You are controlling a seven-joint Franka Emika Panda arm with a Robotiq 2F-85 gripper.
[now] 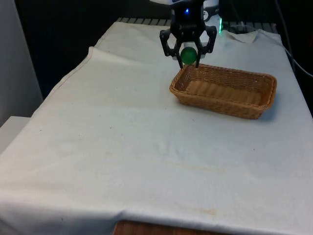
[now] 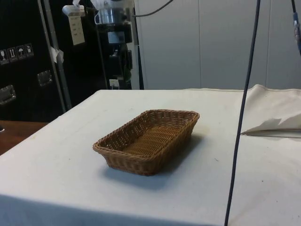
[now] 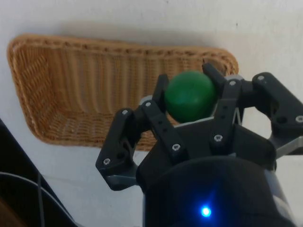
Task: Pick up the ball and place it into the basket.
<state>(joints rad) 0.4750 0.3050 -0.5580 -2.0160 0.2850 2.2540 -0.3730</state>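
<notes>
Above the near corner of the brown woven wicker basket [image 1: 223,90], your black two-finger gripper [image 1: 188,55] grips the small green ball [image 1: 188,55]; carry it over the middle, then release.

The black end effector [image 1: 188,54] has jointed linkage fingers [image 3: 160,124] studded with silver screws.
</notes>
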